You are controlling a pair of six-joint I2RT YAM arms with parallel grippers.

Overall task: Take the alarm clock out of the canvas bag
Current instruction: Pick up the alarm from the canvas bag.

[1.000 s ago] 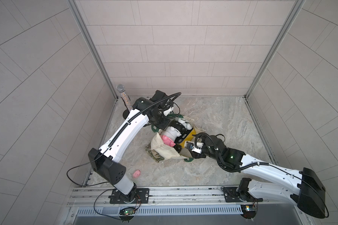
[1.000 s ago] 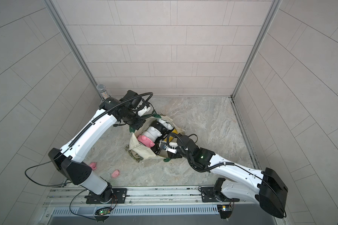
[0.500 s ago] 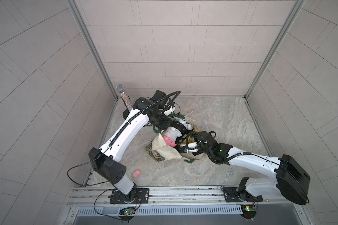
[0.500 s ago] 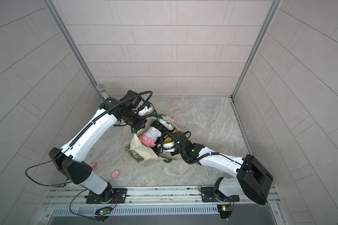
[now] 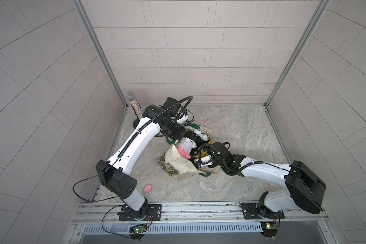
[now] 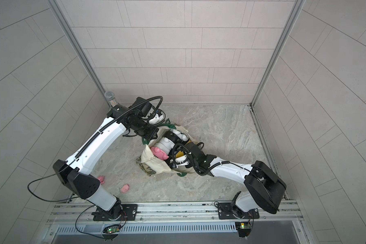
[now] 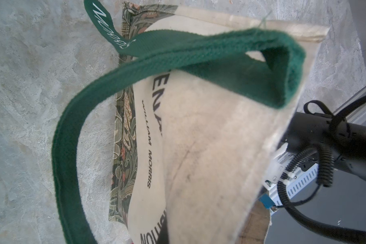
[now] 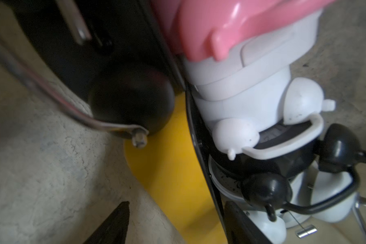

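"Claw check: where is it, and what is it doing?"

"My right claw sits in the mouth of the canvas bag, at the centre of the top view, jaws apart with nothing between them. My left claw is closed. Going by the lifted cream panel and the green strap handle looping past its camera, I judge it pinches the bag's upper edge, though its fingers are out of shot."

"And the alarm clock?"

"More than 1 in there, packed together at the bag's mouth. At the upper left of my right wrist frame is a black bell under a chrome handle — nearest me. On the right side are a white clock and, below it, a black clock. Which is wanted, I cannot tell."

"How will it handle?"

"Light, hard and smooth, I'd guess — domed bells would slip from a pinch, and the thin handle could bend. I'd close across the body's sides. Canvas is soft and may drag along, so my left hold matters."
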